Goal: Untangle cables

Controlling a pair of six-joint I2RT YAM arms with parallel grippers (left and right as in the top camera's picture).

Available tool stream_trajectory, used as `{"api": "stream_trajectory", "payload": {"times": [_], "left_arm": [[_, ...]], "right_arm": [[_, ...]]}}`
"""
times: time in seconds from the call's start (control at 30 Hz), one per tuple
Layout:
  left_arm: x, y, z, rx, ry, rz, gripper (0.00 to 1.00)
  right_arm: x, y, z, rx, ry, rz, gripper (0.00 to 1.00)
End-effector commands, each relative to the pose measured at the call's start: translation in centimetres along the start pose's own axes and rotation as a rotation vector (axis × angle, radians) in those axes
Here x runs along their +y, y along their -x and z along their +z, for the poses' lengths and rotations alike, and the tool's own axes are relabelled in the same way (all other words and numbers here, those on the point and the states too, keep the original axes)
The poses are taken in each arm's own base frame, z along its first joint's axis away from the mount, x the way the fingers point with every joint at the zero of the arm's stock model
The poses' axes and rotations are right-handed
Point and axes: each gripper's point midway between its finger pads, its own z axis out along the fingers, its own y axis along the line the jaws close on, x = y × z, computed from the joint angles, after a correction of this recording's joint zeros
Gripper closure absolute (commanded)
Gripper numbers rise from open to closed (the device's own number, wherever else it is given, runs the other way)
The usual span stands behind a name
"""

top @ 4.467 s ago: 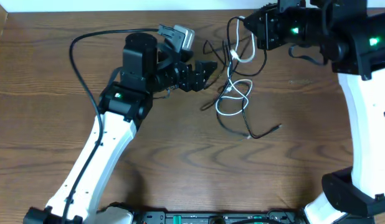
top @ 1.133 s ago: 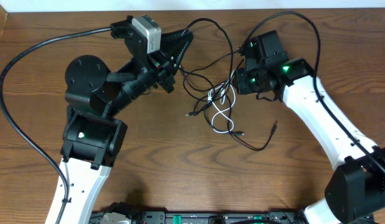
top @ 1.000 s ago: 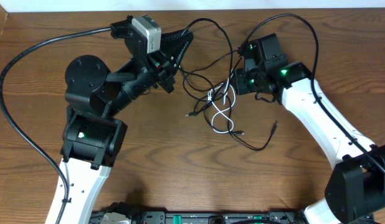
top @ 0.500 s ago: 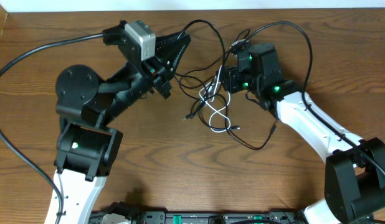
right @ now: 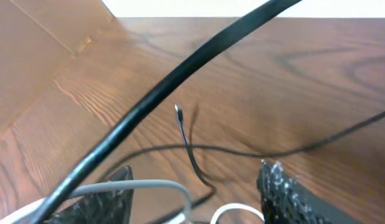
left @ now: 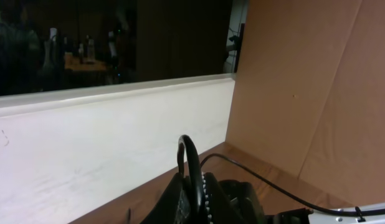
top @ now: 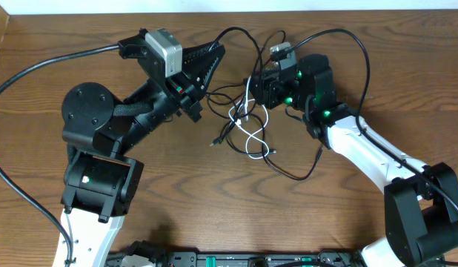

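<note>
A tangle of thin cables lies at the table's middle. It holds a looped white cable and black cables trailing forward to small plug ends. My left gripper is raised left of the tangle and shut on a black cable that arches from its tip toward the right arm. In the left wrist view the jaws pinch that cord. My right gripper sits at the tangle's upper right edge and is open. Its fingers stand wide apart, with white cable loops lying loose between them.
A thick black arm cable sweeps off the left edge. Another loops over the right arm. A white wall runs along the table's back edge. A cardboard panel stands at the far left corner.
My right gripper has moved left and down into the tangle and opened wider. The left arm shifted slightly left, still holding its black cable. The tangle was dragged a little leftward.
</note>
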Motion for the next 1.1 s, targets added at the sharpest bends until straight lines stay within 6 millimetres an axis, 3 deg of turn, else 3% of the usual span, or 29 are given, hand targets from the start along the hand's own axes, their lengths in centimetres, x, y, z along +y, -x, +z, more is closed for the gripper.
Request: {"api": "stream_trajectory", "payload": {"times": [0.0,0.07,0.1,0.13,0.17,0.2,0.4,0.57,0.6,0.67,0.93,1.07], "left_arm": [[-0.3,0.5,-0.3,-0.014,-0.001,0.0,0.92],[-0.3,0.5,-0.3,-0.013,-0.001,0.0,0.92],[-0.3,0.5,-0.3,-0.013,-0.001,0.0,0.92],[-0.3,0.5,-0.3,-0.013,-0.001,0.0,0.93],[-0.3,0.5,-0.3,-0.013,-0.001,-0.001,0.93],[-0.3,0.5,-0.3,-0.013,-0.001,-0.001,0.92],[0.0,0.1,-0.3,0.003,0.012,-0.009,0.92],[1.3,-0.9,-0.4,0.037,0.082,-0.018,0.92],[1.7,-1.1,-0.4,0.045,0.106,-0.011,0.92],[1.8,-1.2,-0.4,0.05,0.107,0.016,0.92],[3.3,-0.9,-1.0,0.041,0.165,0.031,0.92],[5.4,-0.1,-2.3,0.022,0.238,0.043,0.92]], "right_arm": [[1.5,0.1,0.1,-0.006,0.045,0.033,0.44],[1.9,-0.1,0.3,0.001,0.052,0.028,0.6],[2.2,-0.5,0.5,0.009,0.059,0.024,0.78],[2.3,-0.7,0.7,0.015,0.06,0.025,0.88],[2.4,-0.8,0.8,0.018,0.063,0.024,0.97],[2.5,-1.0,0.9,0.022,0.064,0.025,0.99],[2.2,-1.7,0.6,0.059,0.067,0.047,0.99],[-1.2,-2.7,-1.4,0.125,-0.076,0.117,0.99],[-3.2,-2.8,-2.9,0.137,-0.176,0.143,0.99],[-5.1,-2.7,-4.7,0.144,-0.272,0.16,0.99],[-10.4,-1.5,-11.9,0.139,-0.514,0.174,0.99],[-14.0,-1.9,-15.8,0.15,-0.633,0.225,0.99]]}}
